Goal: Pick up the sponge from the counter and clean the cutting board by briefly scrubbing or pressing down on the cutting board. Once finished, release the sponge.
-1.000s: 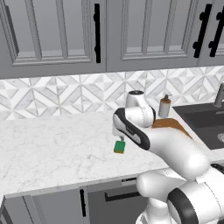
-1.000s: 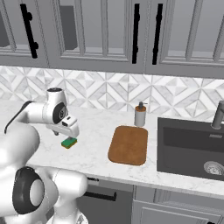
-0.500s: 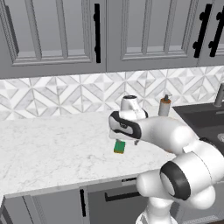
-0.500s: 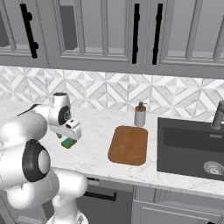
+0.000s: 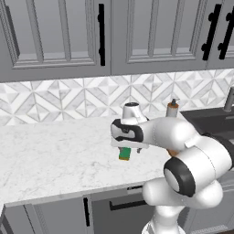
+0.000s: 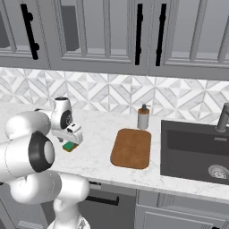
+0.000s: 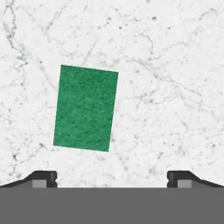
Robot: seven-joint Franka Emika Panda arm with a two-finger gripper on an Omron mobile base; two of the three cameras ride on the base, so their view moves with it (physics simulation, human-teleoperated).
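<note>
The sponge lies green side up on the white marble counter, left of centre in the hand view. My gripper hangs above and just short of it, open, with its fingertips wide apart and nothing between them. From the base cameras the hand sits near the sponge, with the gripper a little higher than it. The orange-brown cutting board lies flat on the counter to the right of the sponge, well clear of the hand. In the left base view my arm hides most of the board.
A soap dispenser stands behind the cutting board, by the tiled backsplash. A dark sink with a faucet lies to the board's right. The counter stretches left of the sponge. Grey cabinets hang overhead.
The hand has come down and in towards the sponge, ending above and just short of it. The jaws stay open. Neither the sponge nor the cutting board has moved.
</note>
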